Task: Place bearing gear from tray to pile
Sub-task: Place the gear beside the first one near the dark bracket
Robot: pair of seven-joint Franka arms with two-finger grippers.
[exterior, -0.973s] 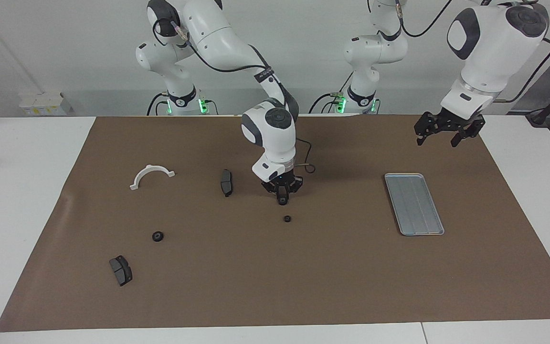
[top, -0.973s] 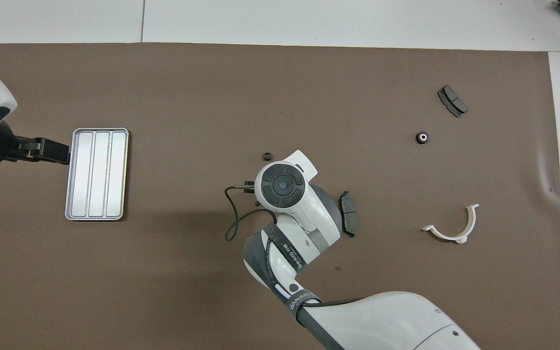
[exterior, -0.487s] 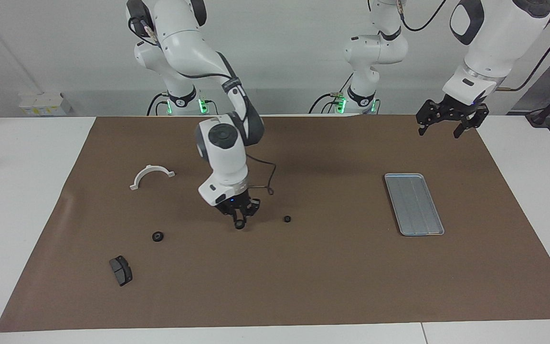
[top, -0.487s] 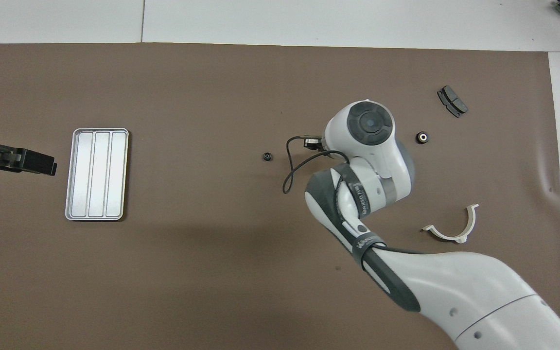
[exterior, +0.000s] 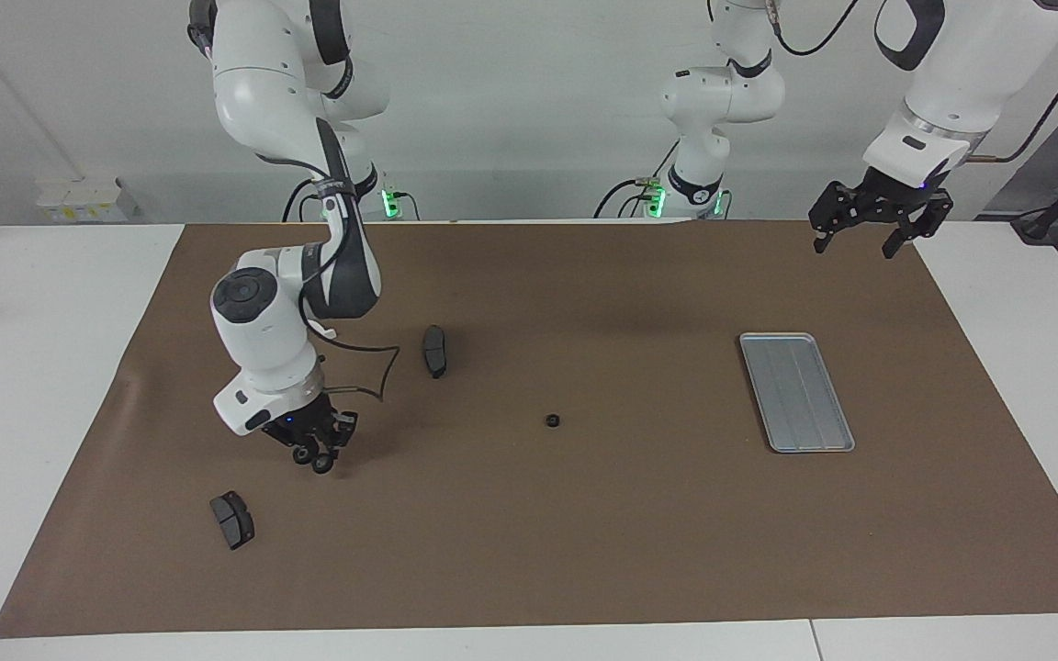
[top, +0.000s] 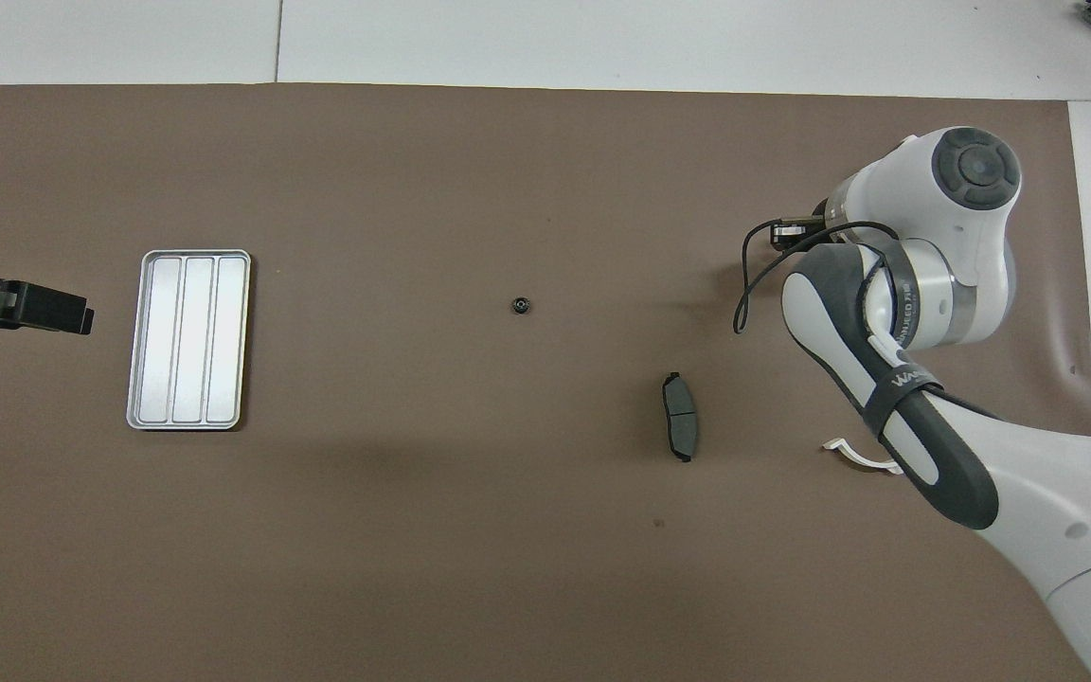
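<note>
- The right gripper, clamped on a bearing gear, has been sweeping away from the tray, and is now hanging low, seemingly above the pile gear.
- The left gripper, fingers apart, is waiting near the tray.

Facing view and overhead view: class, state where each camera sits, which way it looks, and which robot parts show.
Facing view: high across the table, looking at both robots; parts of both arms show, right hand holding a bearing gear, left hand raised.
Overhead view: above the robots' end, looking steeply down; right arm and left hand show.
Shared: tray, a small gear, a brake pad.
</note>
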